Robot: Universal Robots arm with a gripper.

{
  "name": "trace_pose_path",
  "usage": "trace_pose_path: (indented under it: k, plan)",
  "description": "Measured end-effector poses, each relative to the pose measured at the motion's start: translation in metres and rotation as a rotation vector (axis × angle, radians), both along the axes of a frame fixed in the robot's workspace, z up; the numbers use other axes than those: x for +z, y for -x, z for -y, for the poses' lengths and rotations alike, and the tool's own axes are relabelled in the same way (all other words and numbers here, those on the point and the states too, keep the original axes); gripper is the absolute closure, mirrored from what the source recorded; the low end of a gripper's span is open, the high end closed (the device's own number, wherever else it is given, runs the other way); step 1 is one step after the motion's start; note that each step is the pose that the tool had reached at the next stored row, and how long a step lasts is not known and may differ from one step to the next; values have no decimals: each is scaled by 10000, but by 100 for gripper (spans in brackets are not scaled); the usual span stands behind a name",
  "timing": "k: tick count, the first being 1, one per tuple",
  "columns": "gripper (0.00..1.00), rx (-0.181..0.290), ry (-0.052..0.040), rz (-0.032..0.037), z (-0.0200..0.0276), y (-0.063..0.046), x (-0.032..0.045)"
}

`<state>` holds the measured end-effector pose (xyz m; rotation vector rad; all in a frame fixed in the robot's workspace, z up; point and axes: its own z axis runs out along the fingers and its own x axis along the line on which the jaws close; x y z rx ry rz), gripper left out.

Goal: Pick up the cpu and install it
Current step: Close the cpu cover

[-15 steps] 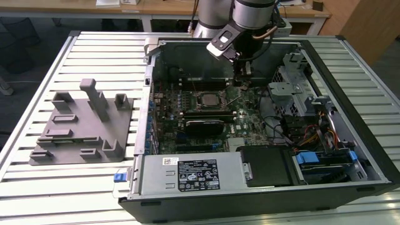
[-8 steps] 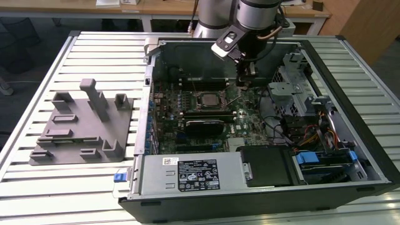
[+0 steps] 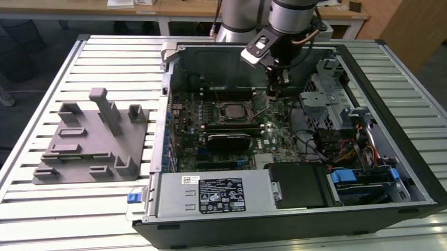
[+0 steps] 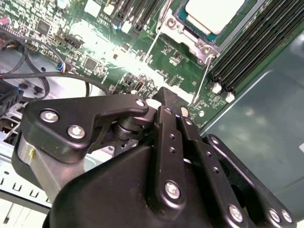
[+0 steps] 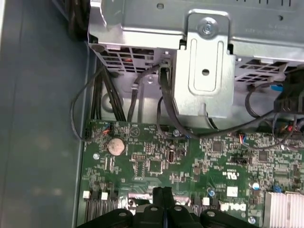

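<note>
Cpu (image 4: 213, 14), lying in the socket frame (image 4: 190, 40) ahead of the gripper (image 4: 167, 97): far part cut off by the edge of the second wrist view. Thin metal lever (image 4: 203, 78) beside the pressed-together fingertips: near end meets the gripper's outline, contact not determinable. Motherboard (image 4: 109, 42) directly under the gripper body: concealed in both wrist views. Metal drive cage (image 5: 204, 57) beyond the gripper: cropped by the edge of the first wrist view.

Exterior view high above the table (image 3: 42, 209), looking down into the open computer case (image 3: 209, 63), both wrist views close over its circuit board (image 4: 95, 52) (image 5: 156, 156), past the fingers (image 4: 168, 128) (image 5: 159, 197), facing different ways
</note>
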<state>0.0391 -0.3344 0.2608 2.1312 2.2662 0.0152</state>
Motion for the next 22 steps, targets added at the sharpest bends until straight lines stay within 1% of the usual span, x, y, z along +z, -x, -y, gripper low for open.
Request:
trace_pose_path:
  k: [6, 13, 17, 22]
  plan:
    - [89, 0, 1, -42, -25, -78, -30]
    - [89, 1, 1, -82, -59, -129, -68]
    - [89, 0, 5, -93, -62, -135, -104]
    - [89, 0, 15, -106, -62, -136, -173]
